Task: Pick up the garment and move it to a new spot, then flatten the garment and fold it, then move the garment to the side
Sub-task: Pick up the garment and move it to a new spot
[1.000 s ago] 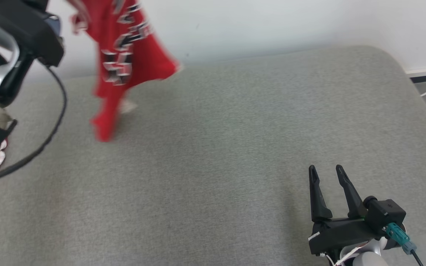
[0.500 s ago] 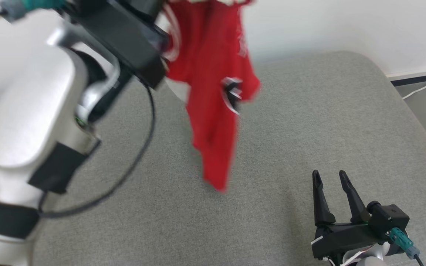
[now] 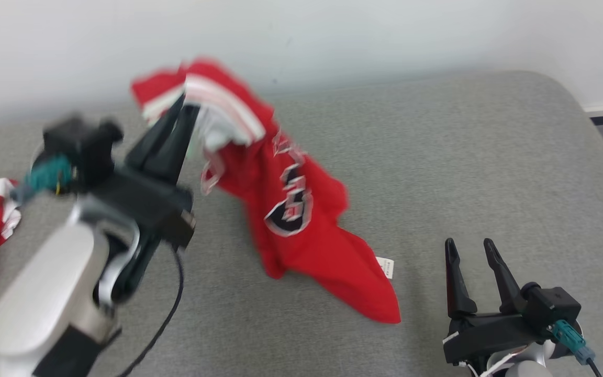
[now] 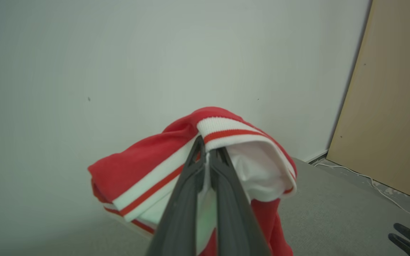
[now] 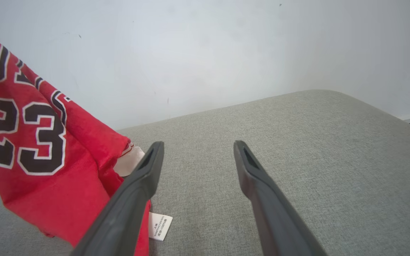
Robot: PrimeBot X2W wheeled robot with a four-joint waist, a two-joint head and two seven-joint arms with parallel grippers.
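The left gripper (image 3: 185, 106) is clenched on the striped trim of the red jersey (image 3: 306, 235) (its lower end lies on the grey cushion (image 3: 464, 157)); the right gripper (image 3: 468, 246) rests spread and empty.

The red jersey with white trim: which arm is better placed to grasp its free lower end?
Likely right: the right gripper is open near that end on the grey cushion; the left gripper is shut on the red jersey's trim.

Grey fabric surface (image 3: 437, 157), white wall (image 3: 385, 31) behind; tan panel (image 4: 397, 106) adj.
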